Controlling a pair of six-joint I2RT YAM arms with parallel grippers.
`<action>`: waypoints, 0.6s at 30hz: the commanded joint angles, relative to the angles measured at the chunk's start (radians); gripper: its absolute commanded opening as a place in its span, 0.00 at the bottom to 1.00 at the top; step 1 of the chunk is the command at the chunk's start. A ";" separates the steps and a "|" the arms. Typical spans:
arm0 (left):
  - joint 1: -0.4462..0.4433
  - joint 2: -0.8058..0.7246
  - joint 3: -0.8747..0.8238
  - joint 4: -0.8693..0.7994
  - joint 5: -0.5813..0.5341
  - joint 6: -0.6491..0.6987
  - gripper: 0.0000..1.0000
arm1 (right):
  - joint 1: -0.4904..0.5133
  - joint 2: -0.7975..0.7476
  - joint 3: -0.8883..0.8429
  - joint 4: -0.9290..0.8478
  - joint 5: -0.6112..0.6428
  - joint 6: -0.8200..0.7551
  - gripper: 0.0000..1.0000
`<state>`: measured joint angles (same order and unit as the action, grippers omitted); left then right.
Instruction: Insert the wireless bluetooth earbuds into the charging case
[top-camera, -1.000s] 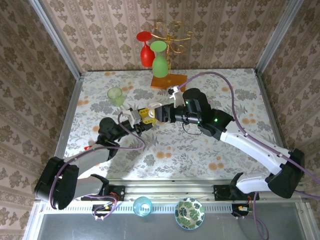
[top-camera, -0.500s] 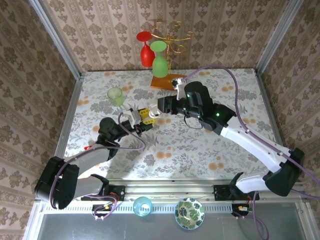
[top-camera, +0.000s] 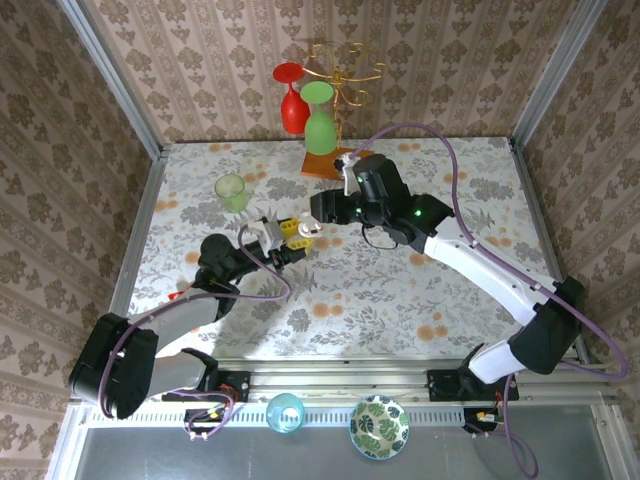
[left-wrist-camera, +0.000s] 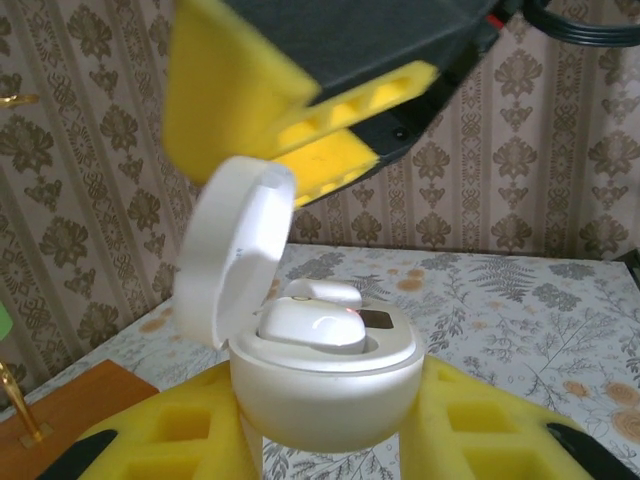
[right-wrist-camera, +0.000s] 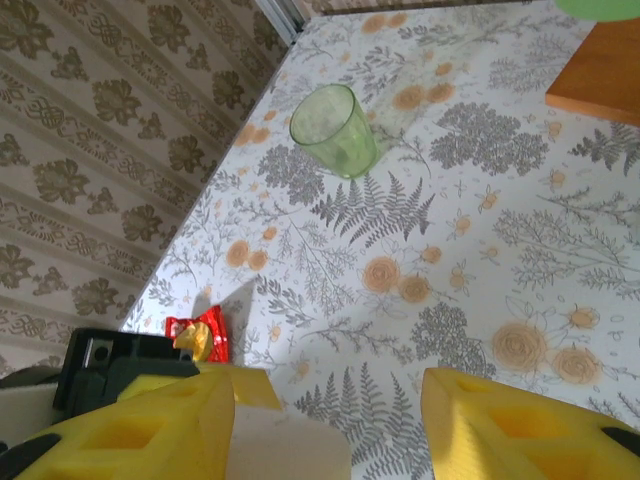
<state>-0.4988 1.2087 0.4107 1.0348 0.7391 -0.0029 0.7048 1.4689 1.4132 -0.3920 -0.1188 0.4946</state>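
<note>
My left gripper is shut on the white charging case, its yellow pads pressing both sides. The lid stands open to the left. Two whitish earbuds sit in the case's wells, and a small red light shows on the near one. My right gripper hangs just above the lid, a yellow finger close to its top edge. In the right wrist view the jaws are open, with the lid beside one finger and apart from the other. From above, both grippers meet at mid-table.
A green cup stands at the back left. A wooden stand with a red and a green glass is at the back centre. A red wrapper lies near the left edge. A blue cup and a patterned bowl sit below the front rail.
My right arm has pulled back from the case, and its jaws have widened. The left gripper has held the case still.
</note>
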 joint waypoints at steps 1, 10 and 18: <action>-0.008 -0.031 0.011 0.032 -0.017 0.020 0.26 | 0.002 -0.068 -0.063 -0.002 -0.044 -0.011 0.53; -0.008 -0.031 0.017 0.058 -0.037 -0.015 0.26 | -0.091 -0.209 -0.336 0.409 -0.266 0.308 0.70; -0.013 -0.012 0.038 0.083 -0.043 -0.055 0.27 | -0.093 -0.195 -0.548 0.870 -0.425 0.646 0.75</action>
<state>-0.5045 1.1995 0.4126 1.0554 0.6941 -0.0265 0.6067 1.2667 0.9096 0.2199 -0.4530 0.9596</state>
